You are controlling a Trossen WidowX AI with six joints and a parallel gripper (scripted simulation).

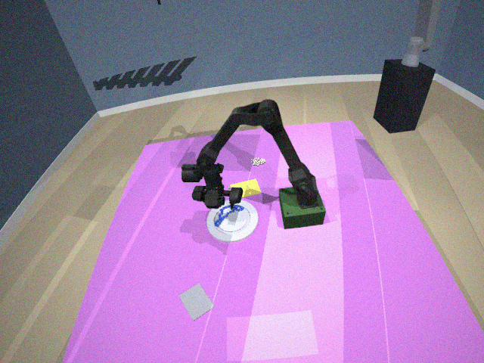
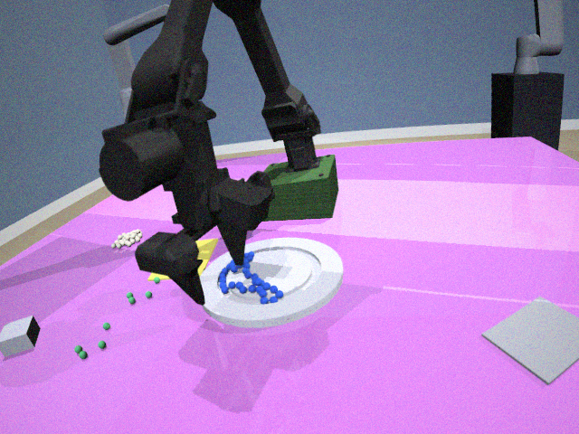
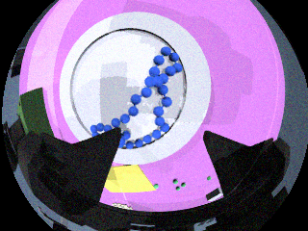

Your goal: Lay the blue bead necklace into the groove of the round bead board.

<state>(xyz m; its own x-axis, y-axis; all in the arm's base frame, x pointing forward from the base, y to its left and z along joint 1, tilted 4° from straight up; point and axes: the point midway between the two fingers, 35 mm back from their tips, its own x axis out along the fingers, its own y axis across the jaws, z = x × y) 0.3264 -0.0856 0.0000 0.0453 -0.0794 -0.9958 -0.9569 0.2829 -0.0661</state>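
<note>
Blue beads of the necklace lie in a loose tangle on the round bead board, bunched toward its near-left part and crossing the flat centre rather than following the groove; you can see the strand in the wrist view running in a loop across the white disc; your pincer stands wide open and holds nothing, one fingertip down among the beads, the other just outside the board's rim over the pink counter; behind it lies a yellow card; small green beads are scattered to the left, white beads farther back, a grey tile well apart at right.
</note>
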